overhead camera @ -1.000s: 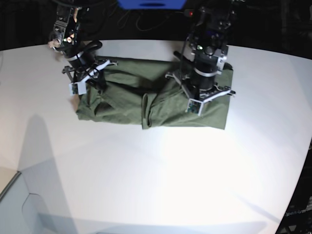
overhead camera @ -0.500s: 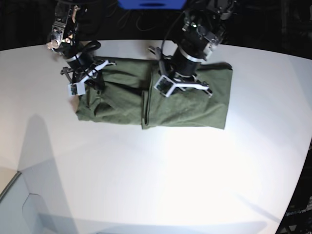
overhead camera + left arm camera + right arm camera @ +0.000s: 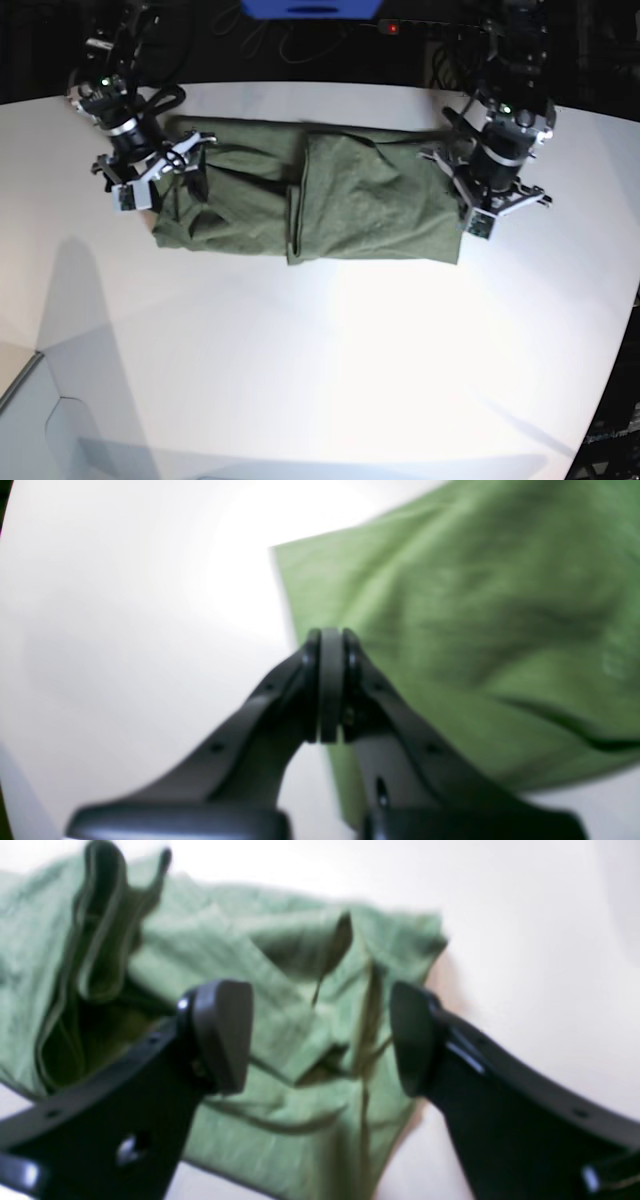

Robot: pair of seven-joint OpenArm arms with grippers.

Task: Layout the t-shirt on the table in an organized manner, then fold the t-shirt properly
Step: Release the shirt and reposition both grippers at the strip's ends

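Olive cotton: the t-shirt [image 3: 320, 203] lies across the far half of the white counter [image 3: 330, 370] as a long band, already folded in on itself, with one layer edge running across it near the middle.
Left end of cloth, base view: rumpled and uneven, with loose flaps and a dark pocket showing in the right wrist view; the other end lies flatter.
Step in hand: judged to be mid-fold, between one fold and the next, with both arms off the cloth.
Right pincer [image 3: 320, 1035]: jaws spread wide with nothing between them, hovering over the rumpled end.
Left pincer [image 3: 327, 690]: jaws pressed together and holding nothing, its tips over the cloth's edge where shirt meets bare counter.
Right arm pose: reaching down from the back edge at the left of the base view, wrist tilted toward the cloth.
Left arm pose: at the right of the base view, beside the shirt's flat end, wrist angled down.
Next move calls for: probably tidying the bunched end, then taking both ends for a crosswise fold; the left pincer must open first.
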